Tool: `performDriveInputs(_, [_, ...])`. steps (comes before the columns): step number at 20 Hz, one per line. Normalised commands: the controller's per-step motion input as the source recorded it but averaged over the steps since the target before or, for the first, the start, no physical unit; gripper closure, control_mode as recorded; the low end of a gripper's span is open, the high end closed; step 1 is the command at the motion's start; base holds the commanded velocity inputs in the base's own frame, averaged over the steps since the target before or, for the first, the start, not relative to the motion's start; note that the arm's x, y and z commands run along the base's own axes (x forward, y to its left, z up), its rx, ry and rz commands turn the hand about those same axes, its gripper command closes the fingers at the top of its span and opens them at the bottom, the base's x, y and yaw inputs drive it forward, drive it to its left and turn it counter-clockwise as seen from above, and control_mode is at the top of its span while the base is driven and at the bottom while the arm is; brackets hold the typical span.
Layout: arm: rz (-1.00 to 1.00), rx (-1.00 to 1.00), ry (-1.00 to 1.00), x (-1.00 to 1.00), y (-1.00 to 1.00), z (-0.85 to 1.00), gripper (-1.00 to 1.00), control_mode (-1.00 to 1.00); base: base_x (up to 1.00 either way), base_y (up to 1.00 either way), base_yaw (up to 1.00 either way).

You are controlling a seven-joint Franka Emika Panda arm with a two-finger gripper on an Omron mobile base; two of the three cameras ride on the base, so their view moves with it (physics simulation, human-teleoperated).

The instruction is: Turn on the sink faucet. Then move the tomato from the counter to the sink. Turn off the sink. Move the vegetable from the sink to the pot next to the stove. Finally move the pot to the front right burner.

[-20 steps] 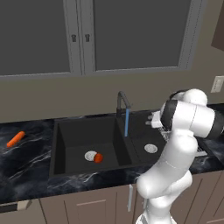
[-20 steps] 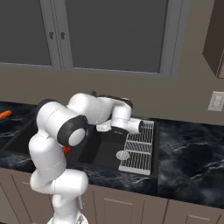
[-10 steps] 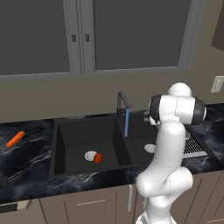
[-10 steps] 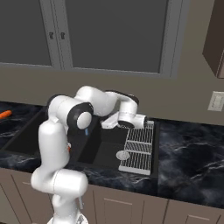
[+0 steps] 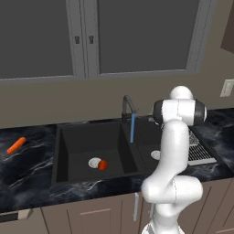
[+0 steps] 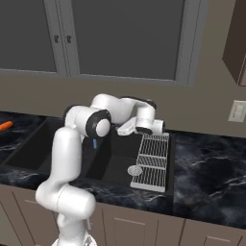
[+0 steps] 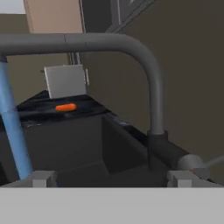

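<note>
black sink [image 5: 64, 151] holds the tomato [image 5: 103, 165] (no readable writing); claw [image 7: 109, 178] wide open, empty, beside the faucet [image 7: 148, 78].

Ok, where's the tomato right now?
In the left base view, the tomato lies in the sink's left basin, beside the silver drain.

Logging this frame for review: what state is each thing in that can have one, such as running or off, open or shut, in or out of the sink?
sink faucet: on, a blue stream falling from its spout.
tomato: in the left basin of the sink, beside the drain.
carrot: lying on the counter, left of the sink.
gripper: open, holding nothing, close to the faucet's base.
upper cabinet doors: shut.
</note>
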Motion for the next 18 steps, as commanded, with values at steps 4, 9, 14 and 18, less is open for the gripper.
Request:
performDriveInputs(4, [0.00,0.03,0.00,0.46,0.03,-0.07,-1.00,-1.00,0.00,0.00,0.00])
performDriveInputs(9, [0.01,0.01,-0.02,0.40,0.04,-0.13,-1.00,-1.00,0.00,0.00,0.00])
performDriveInputs(14, [0.01,0.00,-0.02,0.40,0.04,-0.15,-1.00,-1.00,0.00,0.00,0.00])
performDriveInputs(18, [0.01,0.00,0.00,0.44,0.02,-0.12,-1.00,-1.00,0.00,0.00,0.00])
